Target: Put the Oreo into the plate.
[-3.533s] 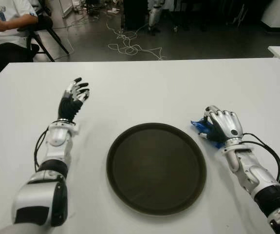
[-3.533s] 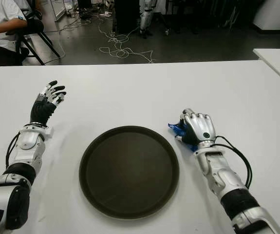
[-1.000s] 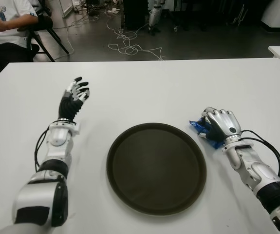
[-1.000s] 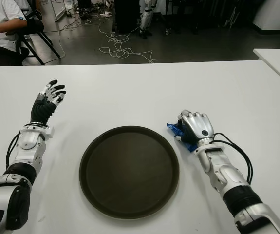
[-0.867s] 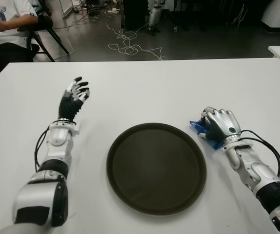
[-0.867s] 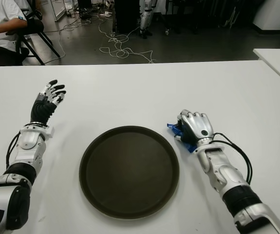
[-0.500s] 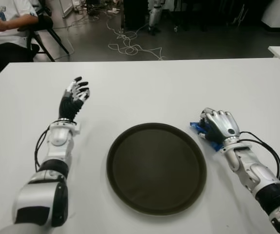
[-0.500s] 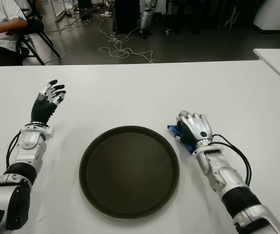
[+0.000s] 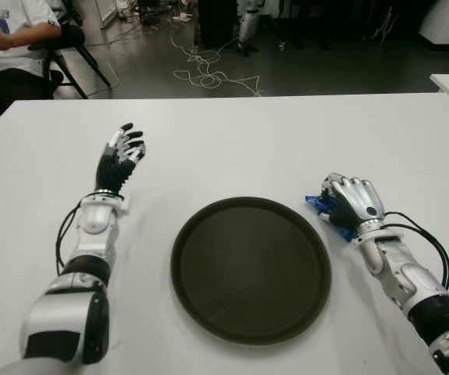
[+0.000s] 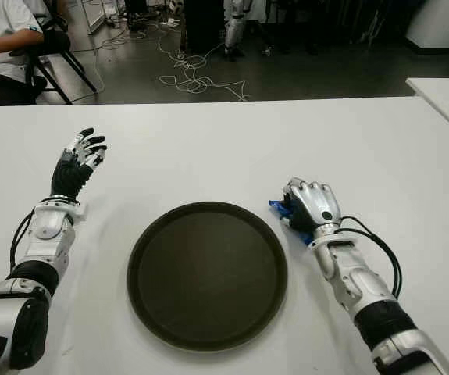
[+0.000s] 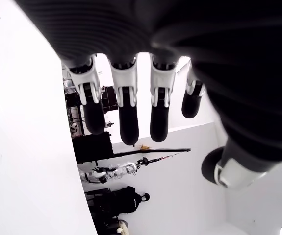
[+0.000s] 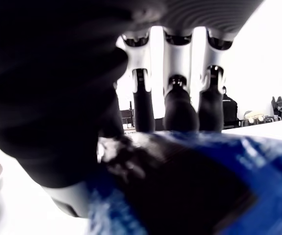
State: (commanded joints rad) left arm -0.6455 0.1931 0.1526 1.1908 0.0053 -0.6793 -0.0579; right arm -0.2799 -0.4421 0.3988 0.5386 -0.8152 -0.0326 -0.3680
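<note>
Under the right hand (image 9: 351,201), curled fingers close on the crinkly blue Oreo (image 9: 316,204) packet, just right of the round, dark, matte plate (image 9: 251,268). The white table (image 9: 232,144) fronts a grey floor with tangled cables (image 9: 208,76). The left hand (image 9: 121,158), fingers spread, holds nothing, well left of the plate.

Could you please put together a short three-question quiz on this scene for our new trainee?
1. True or false: the Oreo packet already lies in the plate.
2. Which hand covers the packet? A) left hand B) right hand C) neither
3. Fill in: the left hand, on the plate's left side, has its fingers ____ and holds nothing.

Key:
1. False; the blue packet is on the white table, just off the plate's right rim.
2. B; the right hand is curled over it.
3. Spread.
</note>
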